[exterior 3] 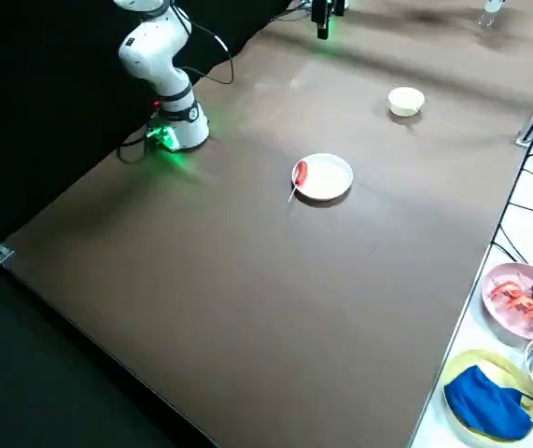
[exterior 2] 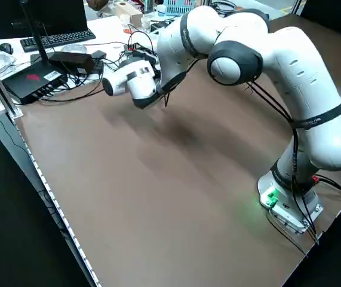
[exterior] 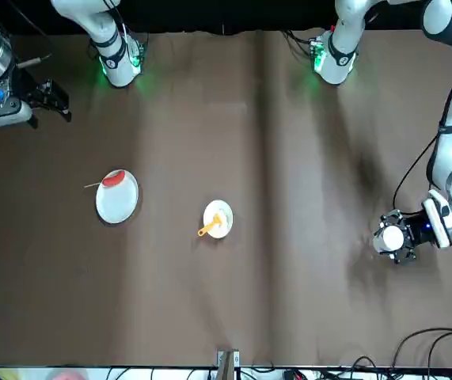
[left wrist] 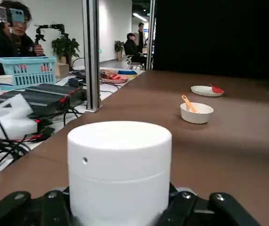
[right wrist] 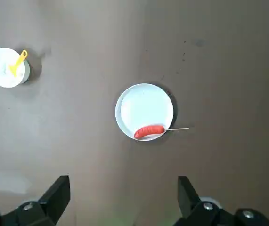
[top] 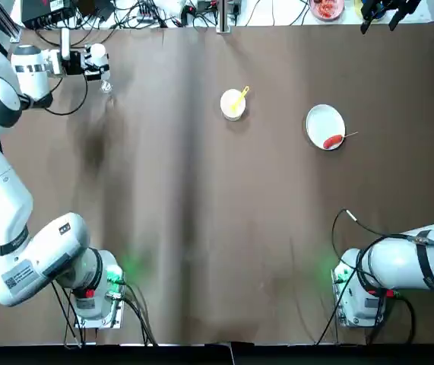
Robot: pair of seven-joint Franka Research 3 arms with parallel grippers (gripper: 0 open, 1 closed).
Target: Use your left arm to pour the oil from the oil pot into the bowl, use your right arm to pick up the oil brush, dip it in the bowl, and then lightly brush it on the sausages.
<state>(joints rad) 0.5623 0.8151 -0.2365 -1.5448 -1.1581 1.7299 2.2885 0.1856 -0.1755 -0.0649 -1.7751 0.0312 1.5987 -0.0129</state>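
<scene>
— Holding the oil pot (left wrist: 119,172) already, is it?
— Yes: the left gripper (top: 97,65) has its jaws shut on it at the table's (top: 201,228) far left corner, well apart from the bowl (top: 232,106).
— And the oil brush (top: 239,96)?
— Lying in the bowl, handle slanting over the rim. The sausage (right wrist: 149,132) sits on the plate (right wrist: 143,108) beyond; the right gripper (right wrist: 122,200) hangs open above it

you'll find the oil brush (top: 240,97) in the bowl (top: 232,106); right of it, the sausage lies on the plate (top: 322,122).
</scene>
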